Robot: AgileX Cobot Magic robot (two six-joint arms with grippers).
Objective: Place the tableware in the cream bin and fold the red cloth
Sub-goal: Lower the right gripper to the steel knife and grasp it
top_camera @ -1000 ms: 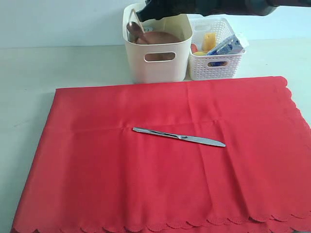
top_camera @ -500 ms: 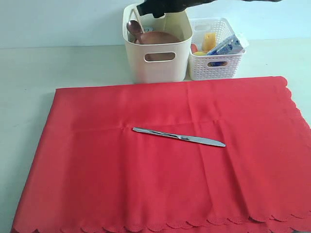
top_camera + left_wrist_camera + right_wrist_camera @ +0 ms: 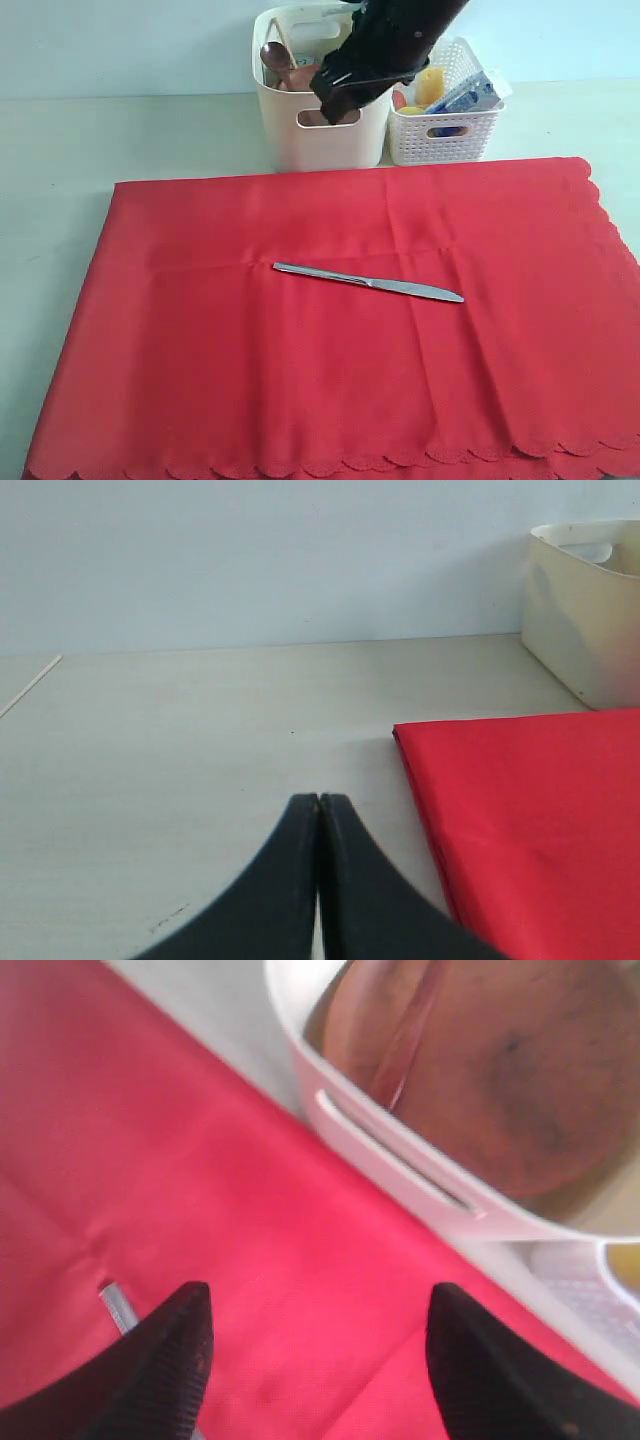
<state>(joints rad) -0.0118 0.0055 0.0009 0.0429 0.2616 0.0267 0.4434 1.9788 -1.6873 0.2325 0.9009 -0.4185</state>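
Note:
The red cloth (image 3: 330, 330) lies spread flat with a metal knife (image 3: 370, 283) on its middle. Behind it stands the cream bin (image 3: 290, 135), holding the brown plate (image 3: 500, 1070) and a dark wooden spoon (image 3: 272, 55). My right gripper (image 3: 338, 105) hangs open and empty in front of the bin's near wall, above the cloth's far edge. In the right wrist view the right gripper (image 3: 320, 1305) shows only red cloth (image 3: 300, 1250) between its fingers, and the knife's end (image 3: 115, 1305) lies beside one fingertip. My left gripper (image 3: 319, 802) is shut and empty over bare table beside the cloth's corner (image 3: 530, 810).
A white lattice basket (image 3: 445, 135) with food items and a milk carton (image 3: 465, 97) stands right of the cream bin. Pale table (image 3: 130, 135) surrounds the cloth. A wall runs behind the bins.
My right arm has come down from above the cream bin to in front of its near wall, towards the cloth. Knife, cloth and bins have not moved.

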